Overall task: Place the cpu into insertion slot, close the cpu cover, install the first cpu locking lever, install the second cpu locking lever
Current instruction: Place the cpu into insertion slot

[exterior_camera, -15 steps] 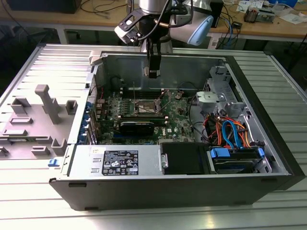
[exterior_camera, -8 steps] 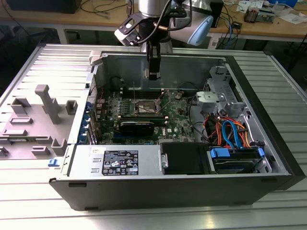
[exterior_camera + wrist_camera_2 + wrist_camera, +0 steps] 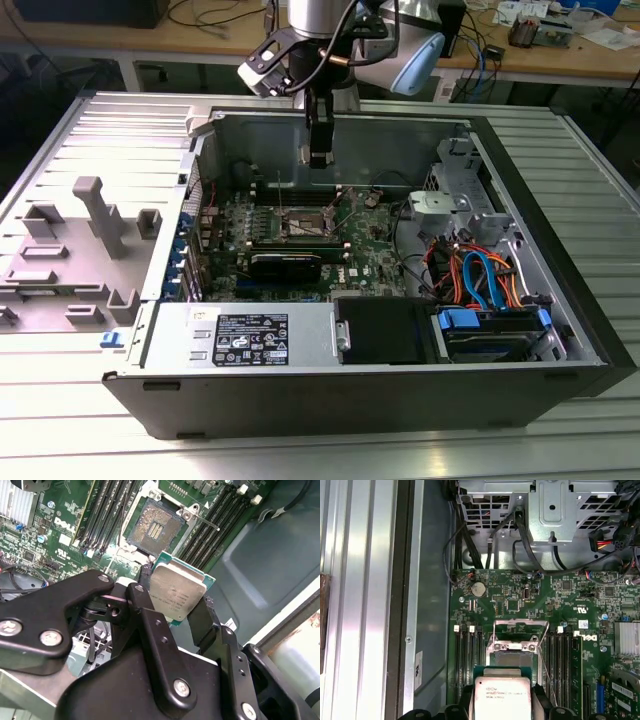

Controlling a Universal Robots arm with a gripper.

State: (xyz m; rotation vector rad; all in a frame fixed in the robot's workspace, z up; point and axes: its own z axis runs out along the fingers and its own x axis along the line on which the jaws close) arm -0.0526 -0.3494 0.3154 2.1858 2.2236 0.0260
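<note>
Well off from the fingers, toward the exterior view's left, a grey parts fixture (image 3: 80, 240) sits on the ribbed table (image 3: 60, 420), untouched. Next comes the open PC case (image 3: 420, 150) w/ its motherboard (image 3: 240, 215). The gripper (image 3: 318, 150) hangs over the board, clear of it.

In the second wrist view the fingers (image 3: 145, 612) are pinching the cpu (image 3: 177, 591) by two opposite edges, metal lid toward the camera. The chip sits btwn the fingertips, not yet seated. The insertion slot (image 3: 155, 527) lies past the fingertips, bare, contact field exposed, apart from the chip. Memory slots (image 3: 107, 515) flank it on both sides. The cpu cover (image 3: 519, 627) looks swung back open on the side of the slot away from the fingers. A thin wire locking lever (image 3: 200, 520) runs just beside the slot, prob. unhooked.

Further toward the exterior view's right, a drive cage (image 3: 470, 200) and orange/blue cables (image 3: 480, 275) are well away from the fingers.

Handling, my read: the cpu is light, thin and stiff, so a modest squeeze should do. The lid is smooth metal, so likely slippery. The green edges are the place to hold it, as now. The underside contacts and the slot's contact field look fragile, so it wants to stay flat and square, w/ no dragging or pressing.
</note>
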